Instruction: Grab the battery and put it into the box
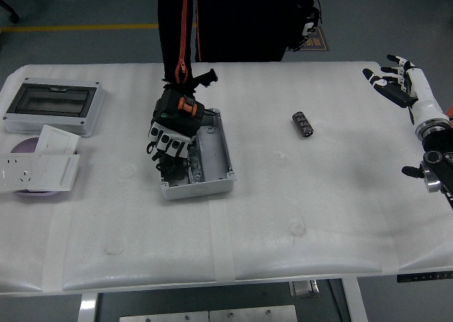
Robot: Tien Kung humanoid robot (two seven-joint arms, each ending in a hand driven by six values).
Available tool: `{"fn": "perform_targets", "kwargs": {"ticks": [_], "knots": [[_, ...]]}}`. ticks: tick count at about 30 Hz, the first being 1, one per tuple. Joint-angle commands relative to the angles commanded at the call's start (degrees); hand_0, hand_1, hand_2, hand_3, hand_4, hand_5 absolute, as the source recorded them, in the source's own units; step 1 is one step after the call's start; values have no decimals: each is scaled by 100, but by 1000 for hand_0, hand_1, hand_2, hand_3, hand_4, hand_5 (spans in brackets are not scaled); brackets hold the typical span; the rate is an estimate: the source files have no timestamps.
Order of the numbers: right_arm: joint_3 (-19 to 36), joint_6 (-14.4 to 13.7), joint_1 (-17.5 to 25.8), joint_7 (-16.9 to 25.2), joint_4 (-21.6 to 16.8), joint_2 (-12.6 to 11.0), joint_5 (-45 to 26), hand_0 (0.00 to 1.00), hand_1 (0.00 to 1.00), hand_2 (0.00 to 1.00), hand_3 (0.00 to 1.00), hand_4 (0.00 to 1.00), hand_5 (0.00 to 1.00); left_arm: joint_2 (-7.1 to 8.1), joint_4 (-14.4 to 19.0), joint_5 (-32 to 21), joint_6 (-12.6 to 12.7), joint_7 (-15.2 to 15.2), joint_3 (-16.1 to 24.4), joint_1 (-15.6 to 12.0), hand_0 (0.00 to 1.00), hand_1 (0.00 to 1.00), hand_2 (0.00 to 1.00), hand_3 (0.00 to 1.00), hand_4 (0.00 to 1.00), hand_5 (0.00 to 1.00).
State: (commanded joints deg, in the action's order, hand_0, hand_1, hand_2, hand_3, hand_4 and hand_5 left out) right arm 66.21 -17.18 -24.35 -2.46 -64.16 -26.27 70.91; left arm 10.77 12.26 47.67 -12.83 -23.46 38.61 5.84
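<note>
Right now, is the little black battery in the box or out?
Out. The small black cylindrical battery lies on the white table, right of the open grey box.
</note>
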Motion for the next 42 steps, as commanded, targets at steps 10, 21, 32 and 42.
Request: {"fn": "perform_targets", "kwargs": {"ticks": [10, 21, 32, 42], "knots": [[-26, 1, -9, -7, 31, 10, -1, 856, 769, 815, 909, 872, 514, 15, -1, 72, 9, 17, 59, 17, 470, 613, 539, 467, 462, 394], [-3, 1, -9, -6, 37, 5, -7, 853, 766, 814, 910, 872, 513, -2, -5, 63, 22, 43, 59, 20, 470, 613, 544, 467, 463, 397], [-13, -8, -31, -23, 69, -3, 12, 854, 764, 815, 911, 872, 514, -11, -6, 48, 22, 56, 47, 33, 470, 613, 545, 463, 463, 396], [1, -7, -34, -29, 84, -10, 26, 852, 764, 815, 912, 872, 516, -16, -7, 36, 21, 63, 33, 41, 469, 612, 546, 461, 463, 394]]}}
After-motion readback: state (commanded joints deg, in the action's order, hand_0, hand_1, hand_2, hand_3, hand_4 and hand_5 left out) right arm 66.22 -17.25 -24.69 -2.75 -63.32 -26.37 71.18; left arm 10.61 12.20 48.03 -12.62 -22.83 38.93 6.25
